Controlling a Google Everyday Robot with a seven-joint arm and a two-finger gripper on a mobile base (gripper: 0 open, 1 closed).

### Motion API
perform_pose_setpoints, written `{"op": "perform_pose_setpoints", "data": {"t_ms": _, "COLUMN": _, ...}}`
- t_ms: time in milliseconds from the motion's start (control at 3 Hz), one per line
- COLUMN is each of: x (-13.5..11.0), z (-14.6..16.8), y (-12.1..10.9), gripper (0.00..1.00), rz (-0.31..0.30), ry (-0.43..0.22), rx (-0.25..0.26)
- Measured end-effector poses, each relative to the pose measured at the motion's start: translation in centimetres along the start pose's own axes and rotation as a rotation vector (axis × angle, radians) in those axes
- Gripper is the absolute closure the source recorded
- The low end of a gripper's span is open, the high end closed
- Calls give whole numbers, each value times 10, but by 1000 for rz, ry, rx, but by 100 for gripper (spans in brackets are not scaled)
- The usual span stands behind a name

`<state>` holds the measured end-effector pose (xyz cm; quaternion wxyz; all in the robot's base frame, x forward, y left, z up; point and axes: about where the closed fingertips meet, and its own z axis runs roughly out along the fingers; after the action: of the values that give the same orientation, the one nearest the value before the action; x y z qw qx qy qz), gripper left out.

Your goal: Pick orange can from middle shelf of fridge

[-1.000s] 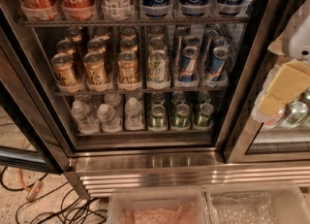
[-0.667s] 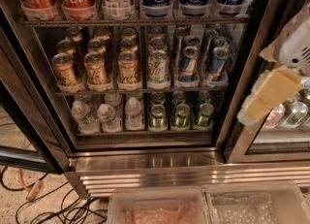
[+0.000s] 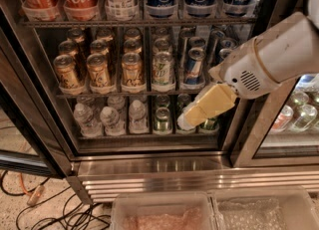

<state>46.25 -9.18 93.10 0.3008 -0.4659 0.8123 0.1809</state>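
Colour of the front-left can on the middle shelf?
The orange can is copper-orange with a silver top, shown in the camera view. The gripper is lower right of it.

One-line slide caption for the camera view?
The tool hangs before the fridge, lower right, below the middle shelf holding orange cans.

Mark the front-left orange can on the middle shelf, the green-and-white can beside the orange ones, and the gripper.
orange can point(image 3: 66, 72): camera view, label on its body.
green-and-white can point(image 3: 162, 69): camera view, middle of its body.
gripper point(image 3: 192, 117): camera view, near its tip, lower right of that can.
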Motion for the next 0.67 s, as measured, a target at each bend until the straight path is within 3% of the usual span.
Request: {"op": "perform_pose_setpoints", "data": {"t_ms": 667, "x": 2, "z": 12, "y": 5, "gripper": 0, "rz": 25, "ry": -31, "rx": -7}}
